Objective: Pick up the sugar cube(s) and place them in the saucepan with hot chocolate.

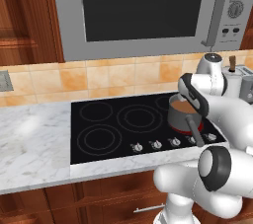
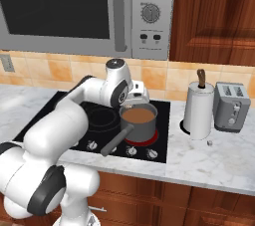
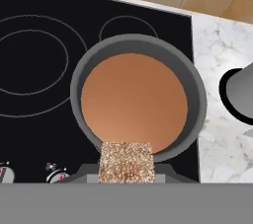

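We are holding the sugar cube (image 3: 126, 163) in the jaws, which are standing narrowly apart, closed on its sides. The gripper (image 2: 130, 104) is hanging just above the near rim of the saucepan with hot chocolate (image 2: 138, 123), which is sitting on the stove (image 1: 123, 124) at its right-hand burner. The cube is sitting close to the rim, so releasing here risks it clipping the edge and bouncing onto the glass. The paper-towel roll (image 2: 198, 109) and toaster (image 2: 231, 106) are standing on the counter (image 2: 209, 163) to the right, clear of us. Nothing is blocking the drop.
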Robot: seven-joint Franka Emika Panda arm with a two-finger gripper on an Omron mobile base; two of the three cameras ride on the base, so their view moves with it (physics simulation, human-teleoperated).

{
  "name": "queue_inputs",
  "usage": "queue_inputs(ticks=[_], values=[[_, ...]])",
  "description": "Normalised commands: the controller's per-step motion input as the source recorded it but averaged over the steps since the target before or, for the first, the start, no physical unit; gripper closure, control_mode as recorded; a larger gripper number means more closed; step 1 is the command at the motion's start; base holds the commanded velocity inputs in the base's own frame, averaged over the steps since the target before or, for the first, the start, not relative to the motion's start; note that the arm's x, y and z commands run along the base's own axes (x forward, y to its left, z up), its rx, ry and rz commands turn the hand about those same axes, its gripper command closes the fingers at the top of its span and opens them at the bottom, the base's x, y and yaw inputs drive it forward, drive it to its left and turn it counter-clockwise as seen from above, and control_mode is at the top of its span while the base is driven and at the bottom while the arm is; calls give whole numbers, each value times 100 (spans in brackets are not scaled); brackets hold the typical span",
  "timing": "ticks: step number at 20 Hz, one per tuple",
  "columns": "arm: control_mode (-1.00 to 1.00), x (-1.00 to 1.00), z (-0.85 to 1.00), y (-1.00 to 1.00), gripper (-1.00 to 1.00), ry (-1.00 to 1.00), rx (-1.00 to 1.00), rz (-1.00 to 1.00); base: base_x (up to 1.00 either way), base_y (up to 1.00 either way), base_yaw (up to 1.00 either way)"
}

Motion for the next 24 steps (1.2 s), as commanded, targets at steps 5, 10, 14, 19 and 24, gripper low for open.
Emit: queue_inputs(ticks=[5,10,14,19,24], values=[[-100,7,-2,0,100,0,3,3,0,0,0],[-100,6,0,-1,100,0,6,1,0,0,0],[-100,18,-1,-8,100,0,2,0,0,0,0],[-100,31,-9,-3,100,0,0,0,0,0,0],[-100,22,-23,0,100,0,0,0,0,0,0]])
